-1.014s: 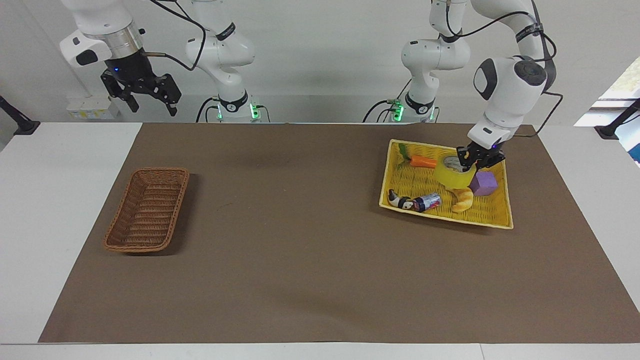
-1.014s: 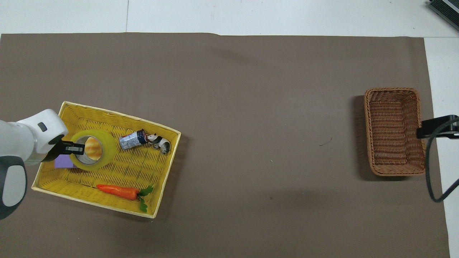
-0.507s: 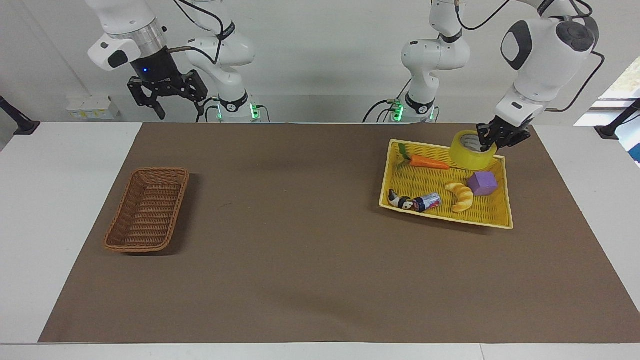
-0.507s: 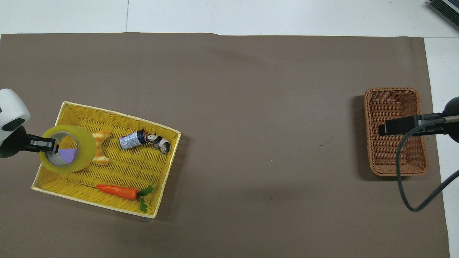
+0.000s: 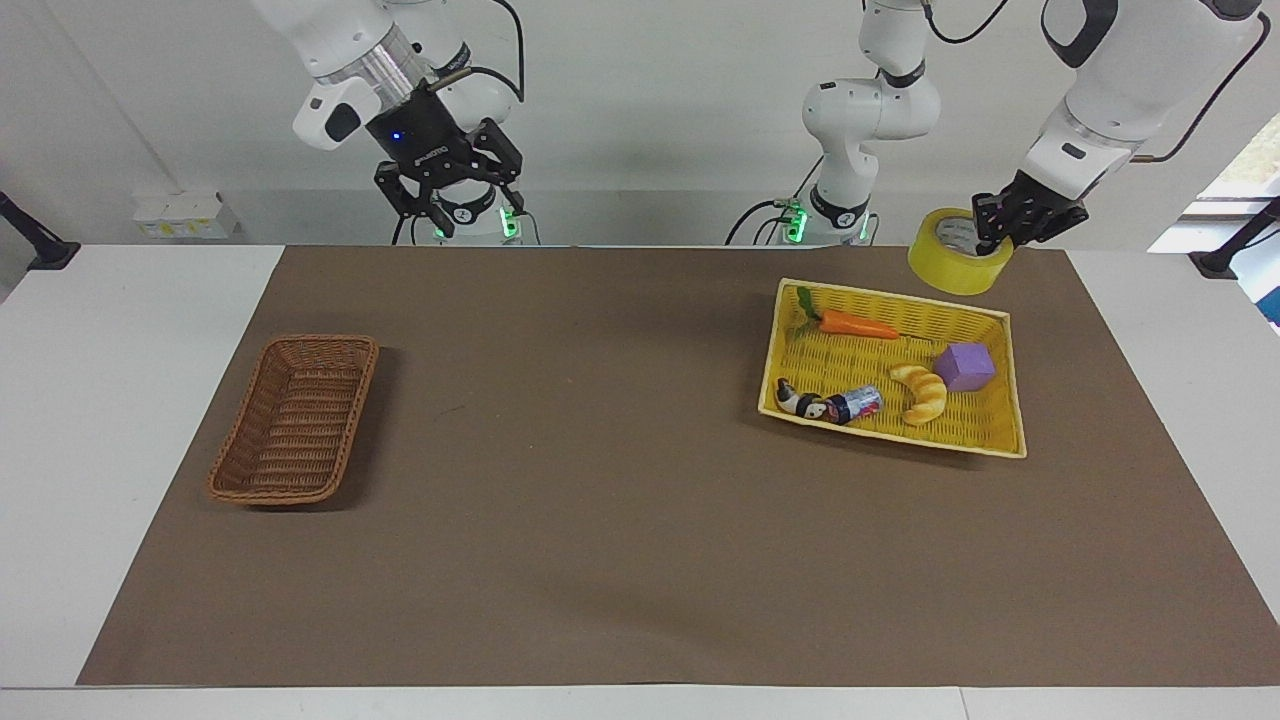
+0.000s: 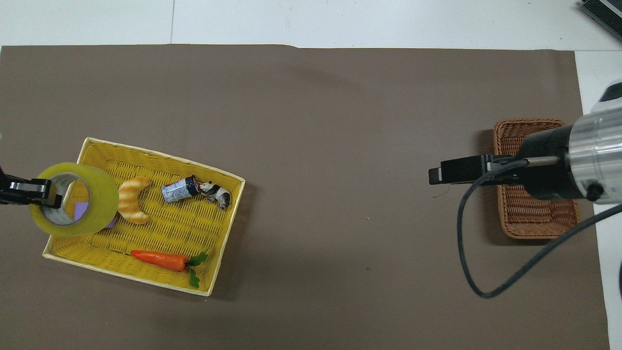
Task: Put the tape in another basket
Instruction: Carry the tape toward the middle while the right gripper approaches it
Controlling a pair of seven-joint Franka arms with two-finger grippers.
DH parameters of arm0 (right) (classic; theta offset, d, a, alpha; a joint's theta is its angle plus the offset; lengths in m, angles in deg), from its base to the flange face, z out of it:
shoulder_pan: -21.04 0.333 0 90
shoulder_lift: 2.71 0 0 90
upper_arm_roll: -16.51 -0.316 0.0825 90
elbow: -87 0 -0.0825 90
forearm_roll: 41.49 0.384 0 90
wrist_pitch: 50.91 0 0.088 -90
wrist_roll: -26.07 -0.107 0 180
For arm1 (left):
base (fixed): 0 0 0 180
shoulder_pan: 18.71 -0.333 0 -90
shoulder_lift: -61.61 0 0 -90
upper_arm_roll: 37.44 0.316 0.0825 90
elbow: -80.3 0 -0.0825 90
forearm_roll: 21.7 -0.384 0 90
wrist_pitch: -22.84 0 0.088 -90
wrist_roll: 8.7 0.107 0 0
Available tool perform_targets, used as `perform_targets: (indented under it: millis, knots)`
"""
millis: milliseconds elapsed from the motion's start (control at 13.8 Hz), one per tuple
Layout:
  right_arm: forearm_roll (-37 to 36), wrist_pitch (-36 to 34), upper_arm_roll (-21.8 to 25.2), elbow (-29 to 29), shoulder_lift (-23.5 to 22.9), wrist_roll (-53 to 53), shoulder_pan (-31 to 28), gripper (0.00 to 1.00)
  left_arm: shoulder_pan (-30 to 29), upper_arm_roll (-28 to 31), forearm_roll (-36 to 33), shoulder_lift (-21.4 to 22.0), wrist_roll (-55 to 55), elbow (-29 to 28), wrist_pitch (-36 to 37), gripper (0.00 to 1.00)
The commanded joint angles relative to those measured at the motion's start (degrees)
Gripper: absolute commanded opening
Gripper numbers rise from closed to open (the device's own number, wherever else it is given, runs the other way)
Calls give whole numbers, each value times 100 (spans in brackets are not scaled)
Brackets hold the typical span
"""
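The tape, a yellow ring, hangs tilted in the air over the corner of the yellow tray nearest the left arm's base. My left gripper is shut on the ring's wall, with one finger inside the hole. From overhead the tape covers the tray's end, held by the left gripper. The brown basket sits at the right arm's end of the mat with nothing in it. My right gripper hangs open and high, over the mat beside the basket in the overhead view.
In the yellow tray lie a carrot, a croissant, a purple cube, a small can and a toy animal. A brown mat covers the table between tray and basket.
The left gripper has lifted the tape out of the tray, straight up. The right arm has swung from the basket's outer edge in over the mat beside it.
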Motion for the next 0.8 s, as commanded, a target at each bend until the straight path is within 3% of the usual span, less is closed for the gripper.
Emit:
perform_targets:
  millis: [0,145,507,725]
  knots:
    - [374,223,10,286,117,-97,68,100,249,20,353,-142,-273,157,46,0]
    - [769,337,10,496,126,-97,137,100,566,20,597,-107,-256,104,-94,0]
    - [1595,908,10,962,134,-168,516,100,593,29,2222,-124,-282,78,-393,0]
    - [1711,1171,10,1094,143,-159,744,100,917,-120,2665,-142,-1166,69,-875,0]
